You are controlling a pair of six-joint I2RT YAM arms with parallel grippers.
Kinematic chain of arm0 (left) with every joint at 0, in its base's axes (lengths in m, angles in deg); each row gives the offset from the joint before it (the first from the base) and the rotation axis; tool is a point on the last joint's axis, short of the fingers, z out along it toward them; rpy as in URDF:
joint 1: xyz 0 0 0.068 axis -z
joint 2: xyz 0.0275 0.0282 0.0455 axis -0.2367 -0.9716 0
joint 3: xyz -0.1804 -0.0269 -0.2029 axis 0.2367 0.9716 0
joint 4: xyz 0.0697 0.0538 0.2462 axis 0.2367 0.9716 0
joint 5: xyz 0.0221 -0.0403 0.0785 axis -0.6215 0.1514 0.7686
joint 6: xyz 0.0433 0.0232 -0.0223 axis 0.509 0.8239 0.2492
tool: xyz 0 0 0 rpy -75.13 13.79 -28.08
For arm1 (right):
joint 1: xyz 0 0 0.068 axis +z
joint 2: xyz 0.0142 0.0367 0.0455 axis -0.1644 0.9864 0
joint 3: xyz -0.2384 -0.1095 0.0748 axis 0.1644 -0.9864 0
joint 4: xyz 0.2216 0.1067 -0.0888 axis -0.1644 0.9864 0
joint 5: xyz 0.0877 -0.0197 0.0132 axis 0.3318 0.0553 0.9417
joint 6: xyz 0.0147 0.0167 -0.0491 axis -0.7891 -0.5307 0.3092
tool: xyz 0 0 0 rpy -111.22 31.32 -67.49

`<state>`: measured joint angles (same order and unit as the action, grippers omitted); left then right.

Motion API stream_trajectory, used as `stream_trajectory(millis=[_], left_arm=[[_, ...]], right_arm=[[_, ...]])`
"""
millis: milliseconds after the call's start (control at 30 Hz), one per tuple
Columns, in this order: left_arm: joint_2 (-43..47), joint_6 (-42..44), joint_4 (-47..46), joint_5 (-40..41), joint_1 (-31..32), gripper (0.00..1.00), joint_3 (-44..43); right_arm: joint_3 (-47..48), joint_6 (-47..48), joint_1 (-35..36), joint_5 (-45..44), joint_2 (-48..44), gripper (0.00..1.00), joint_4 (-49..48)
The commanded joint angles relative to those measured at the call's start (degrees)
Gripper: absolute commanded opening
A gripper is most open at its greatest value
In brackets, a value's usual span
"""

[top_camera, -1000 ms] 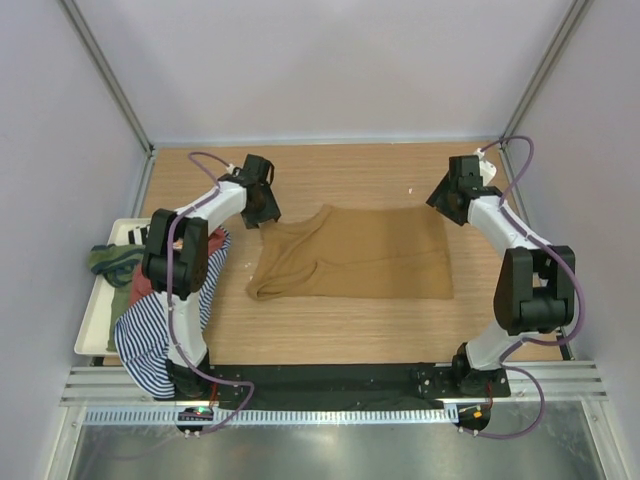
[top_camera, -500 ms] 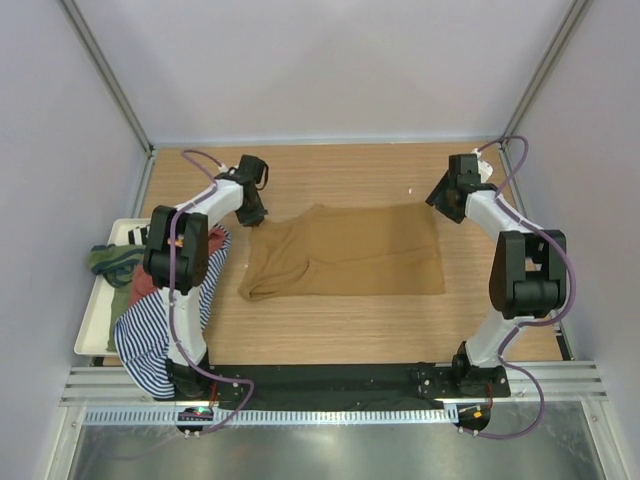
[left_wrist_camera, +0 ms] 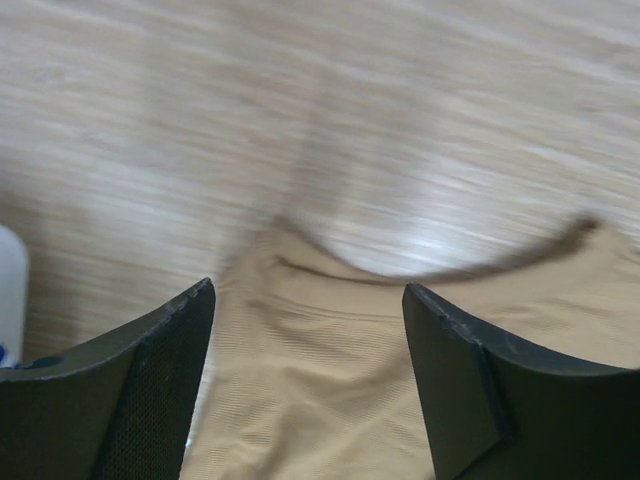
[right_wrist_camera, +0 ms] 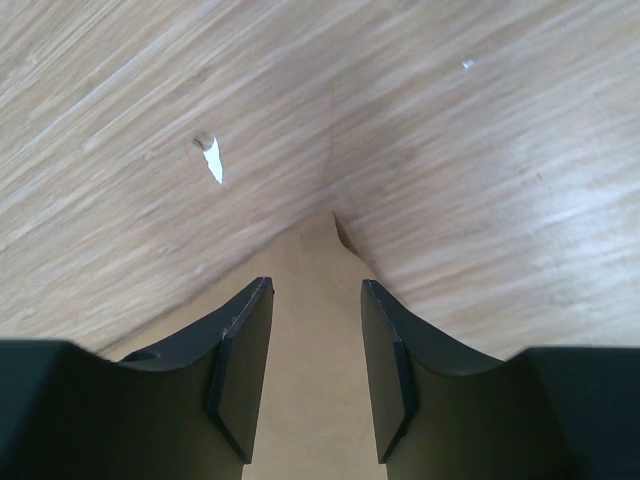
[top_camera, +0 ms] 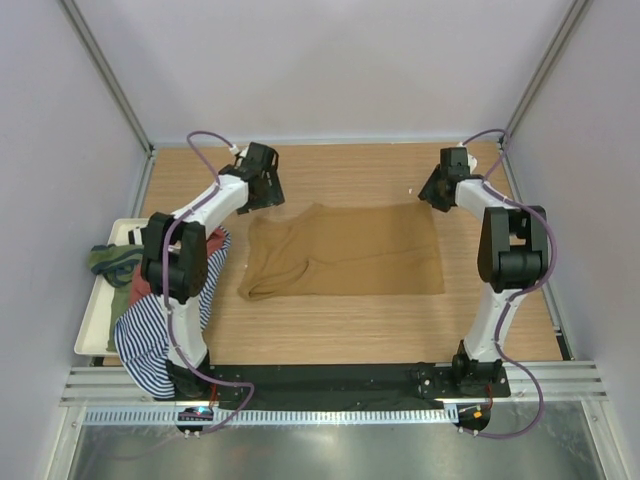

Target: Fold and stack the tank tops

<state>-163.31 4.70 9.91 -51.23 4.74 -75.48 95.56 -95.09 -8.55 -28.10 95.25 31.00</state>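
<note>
A plain tan-brown tank top (top_camera: pixel 345 250) lies spread flat in the middle of the table. My left gripper (top_camera: pixel 264 198) hovers just over its far left shoulder area, jaws wide apart, the tan cloth (left_wrist_camera: pixel 330 380) lying loose beneath them (left_wrist_camera: pixel 308 292). My right gripper (top_camera: pixel 438 196) is over the far right corner of the top; its fingers (right_wrist_camera: pixel 316 286) stand apart astride the cloth corner (right_wrist_camera: pixel 315 340) without pinching it. Other tank tops sit piled at the left: olive green (top_camera: pixel 108 260), rust-red (top_camera: pixel 140 285), navy-white striped (top_camera: pixel 148 340).
A white tray (top_camera: pixel 90 322) at the table's left edge holds the piled tops, the striped one spilling over its near side. A small white scrap (top_camera: pixel 410 191) (right_wrist_camera: pixel 212 160) lies on the wood by the right gripper. Frame posts stand at the far corners.
The tan top slid toward the far left and flattened. My left gripper shut, then opened and let the cloth go. My right gripper moved farther back and its jaws narrowed.
</note>
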Motion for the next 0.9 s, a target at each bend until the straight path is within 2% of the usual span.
stream_trajectory(millis=[0, 33, 400, 500, 567, 633, 733, 833, 867], left_arm=[[-0.2, 2.82, -2.95, -0.02, 3.18, 0.83, -5.22], [-0.91, 3.0, -3.13, -0.1, 3.71, 0.86, -6.1], [-11.46, 3.26, -6.73, -11.16, 6.0, 0.85, -17.7], [-13.83, 2.48, -8.49, -14.07, 6.09, 0.82, -19.37], [-15.41, 1.95, -8.49, -14.6, 6.26, 0.81, -20.86], [-16.38, 1.33, -8.4, -14.78, 6.52, 0.79, -22.18], [-18.14, 0.98, -8.23, -15.04, 7.05, 0.78, -24.2], [-19.98, 0.63, -7.26, -15.57, 7.4, 0.75, -26.14], [-20.25, 0.28, -7.08, -15.4, 7.49, 0.72, -26.49]], right_arm=[[4.52, 1.21, -0.2, 0.78, 2.28, 0.46, -1.97], [4.88, 1.39, -0.2, 0.43, 2.73, 0.46, -1.97], [9.89, 1.48, -0.12, -0.98, 8.97, 0.45, -0.91], [11.73, 1.3, -0.2, 0.24, 10.72, 0.3, 0.58], [12.09, 1.3, -0.2, 1.12, 10.99, 0.16, 0.84], [11.74, 1.21, -0.12, 1.04, 10.47, 0.07, 0.32], [10.86, 1.3, -0.2, 0.78, 9.24, 0.02, -0.47], [9.63, 1.21, -0.2, 0.95, 8.27, 0.01, -1.79], [9.28, 1.21, -0.2, 0.86, 8.1, 0.01, -2.14]])
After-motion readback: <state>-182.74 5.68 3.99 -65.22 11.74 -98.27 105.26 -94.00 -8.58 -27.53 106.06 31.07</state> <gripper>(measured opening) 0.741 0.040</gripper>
